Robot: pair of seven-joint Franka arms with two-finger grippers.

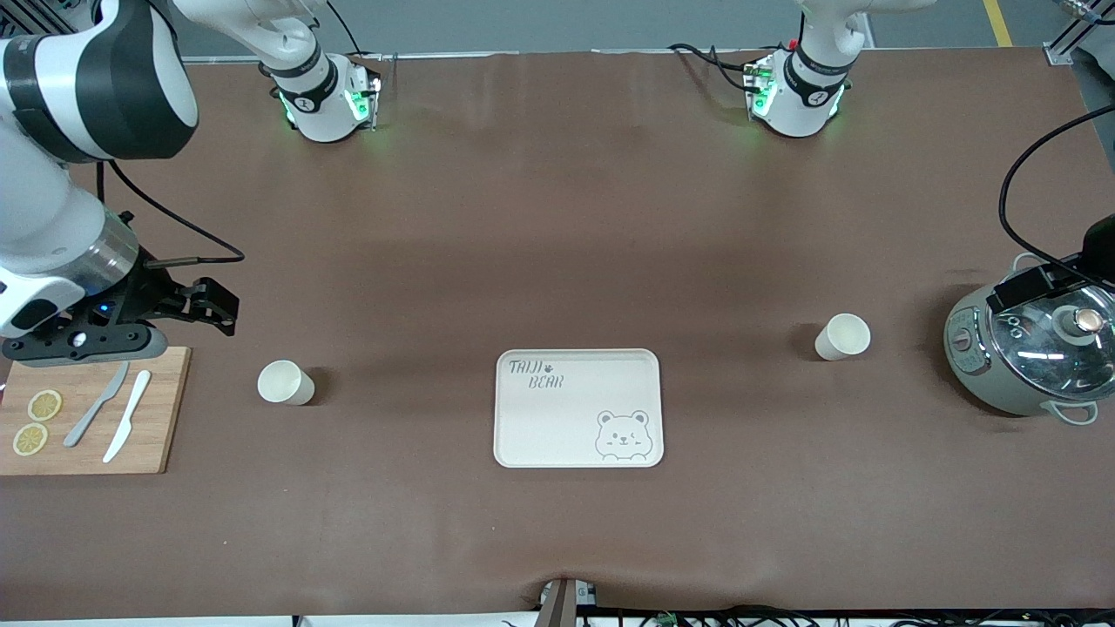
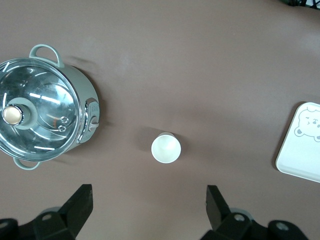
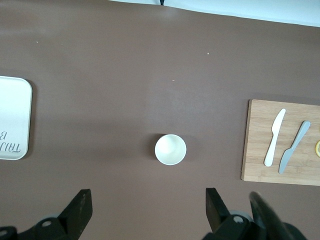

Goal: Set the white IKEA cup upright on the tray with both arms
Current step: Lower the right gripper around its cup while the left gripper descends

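Tray (image 1: 578, 407) lies flat at table centre, nothing on it; lettering and bear print face up. Two white cups stand upright on the table, both off the tray. Cup A (image 1: 285, 382) sits btwn tray and cutting board (image 1: 165, 409), toward the right arm's end. Cup B (image 1: 842, 337) sits btwn tray and cooker (image 1: 1028, 353), toward the left arm's end, slightly farther from front cam than cup A. Right gripper (image 3: 145, 212) hangs above the table by the board's edge, jaws wide open, empty; its wrist view looks down on cup A. Left gripper (image 2: 149, 207) hangs over the cooker area, jaws wide open, empty; its wrist view shows cup B. Board carries two knives (image 1: 113, 405) and lemon slices (image 1: 37, 422).
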